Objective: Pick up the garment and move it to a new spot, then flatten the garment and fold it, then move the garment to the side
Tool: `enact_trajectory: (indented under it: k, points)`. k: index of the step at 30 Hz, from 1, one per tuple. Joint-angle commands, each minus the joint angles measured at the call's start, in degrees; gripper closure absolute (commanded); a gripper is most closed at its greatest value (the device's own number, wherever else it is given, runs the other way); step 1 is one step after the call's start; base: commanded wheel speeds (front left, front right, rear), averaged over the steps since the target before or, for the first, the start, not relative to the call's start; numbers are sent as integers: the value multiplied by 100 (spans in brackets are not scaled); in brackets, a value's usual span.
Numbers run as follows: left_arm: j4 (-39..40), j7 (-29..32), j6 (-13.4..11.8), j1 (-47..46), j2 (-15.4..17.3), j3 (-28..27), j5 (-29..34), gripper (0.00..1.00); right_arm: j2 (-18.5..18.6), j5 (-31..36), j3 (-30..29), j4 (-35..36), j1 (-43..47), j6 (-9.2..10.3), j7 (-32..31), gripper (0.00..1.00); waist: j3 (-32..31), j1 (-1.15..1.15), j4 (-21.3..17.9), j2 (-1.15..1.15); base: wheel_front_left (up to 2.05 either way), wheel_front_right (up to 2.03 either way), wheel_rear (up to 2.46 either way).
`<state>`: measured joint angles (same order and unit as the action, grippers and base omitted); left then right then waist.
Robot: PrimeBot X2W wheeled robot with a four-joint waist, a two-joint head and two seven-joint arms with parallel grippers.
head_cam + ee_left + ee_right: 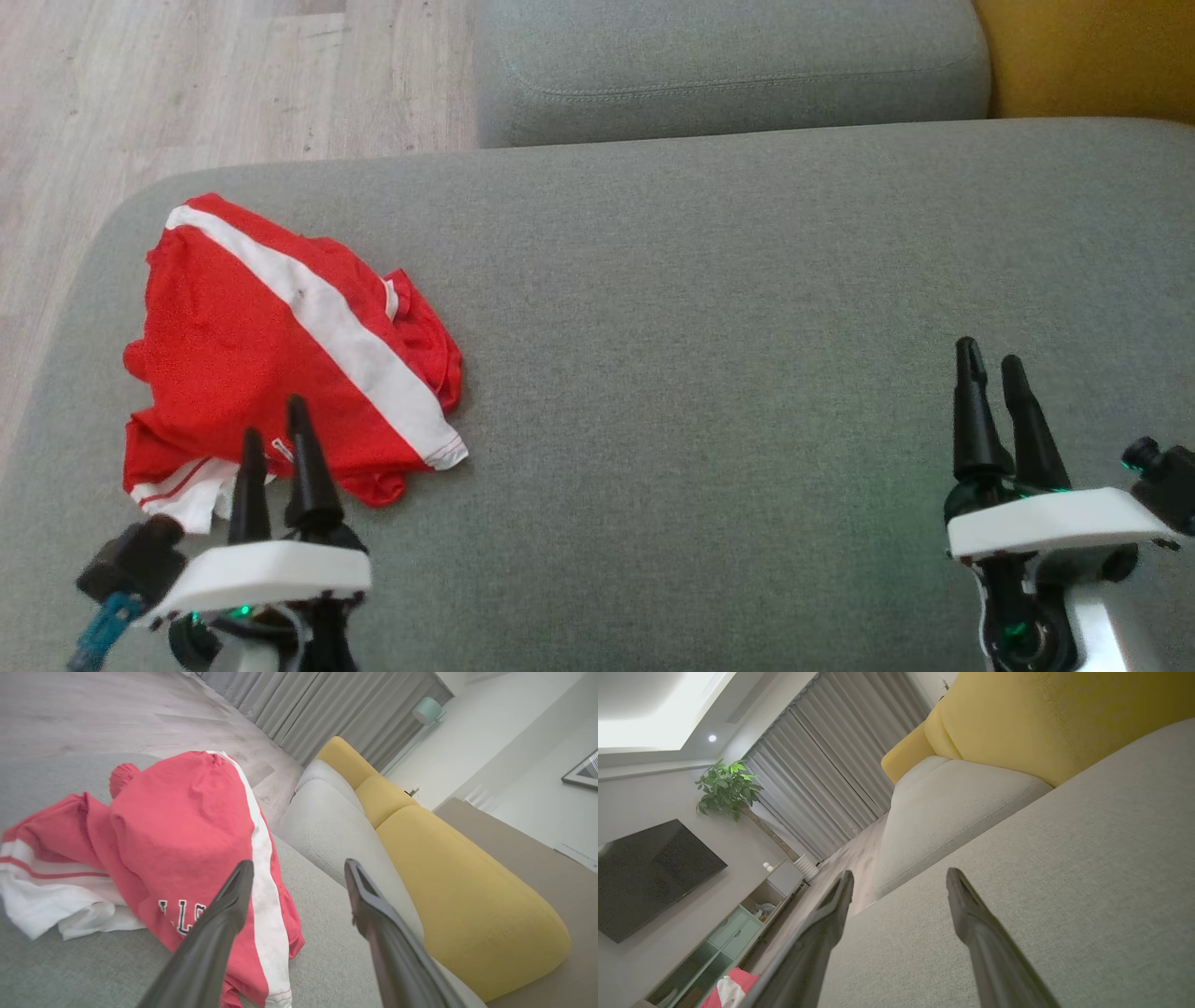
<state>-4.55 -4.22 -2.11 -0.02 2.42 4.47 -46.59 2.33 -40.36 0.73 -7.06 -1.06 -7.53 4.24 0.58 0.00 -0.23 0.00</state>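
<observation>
A crumpled red garment (271,345) with a white stripe and white trim lies bunched on the left part of the grey sofa seat (709,308). In the left wrist view the garment (187,830) shows dark lettering near its lower edge. My left gripper (275,439) stands open at the garment's near edge, its fingertips over the cloth, nothing held between them; it spreads wide in the left wrist view (296,868). My right gripper (991,359) is open over bare seat far to the right, fingers apart in the right wrist view (899,877). A bit of the garment (731,987) shows far left there.
A second grey cushion (728,65) lies behind the seat, with a yellow cushion (1092,56) at the back right. Pale wood floor (187,84) runs past the seat's rounded left edge. The seat between the grippers is bare grey fabric.
</observation>
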Motion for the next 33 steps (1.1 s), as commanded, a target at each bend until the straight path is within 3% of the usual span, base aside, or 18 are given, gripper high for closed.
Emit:
enact_trajectory:
  k: [1, 12, 21, 33]
  points:
    - [273, -86, -42, -281, 28, 17, 277, 0, 35, 254, 128, 275, -237, 2, 80, 0, 1, 0, -1, 0, 0, 0, 0]
    - [317, -271, -331, -370, 200, 569, 1284, 0, 39, 1331, 327, 441, -225, 3, 266, 0, 31, 0, -40, 0, 0, 0, 0]
    - [185, -422, -357, -410, 383, 935, 1863, 0, 42, 2137, 386, 592, -208, 3, 418, 0, 26, 0, -80, 0, 0, 0, 0]
    - [-92, -624, -923, -660, 728, 1763, 3123, 0, 46, 3276, 456, 715, -169, 3, 621, 0, 5, 0, -64, 0, 0, 0, 0]
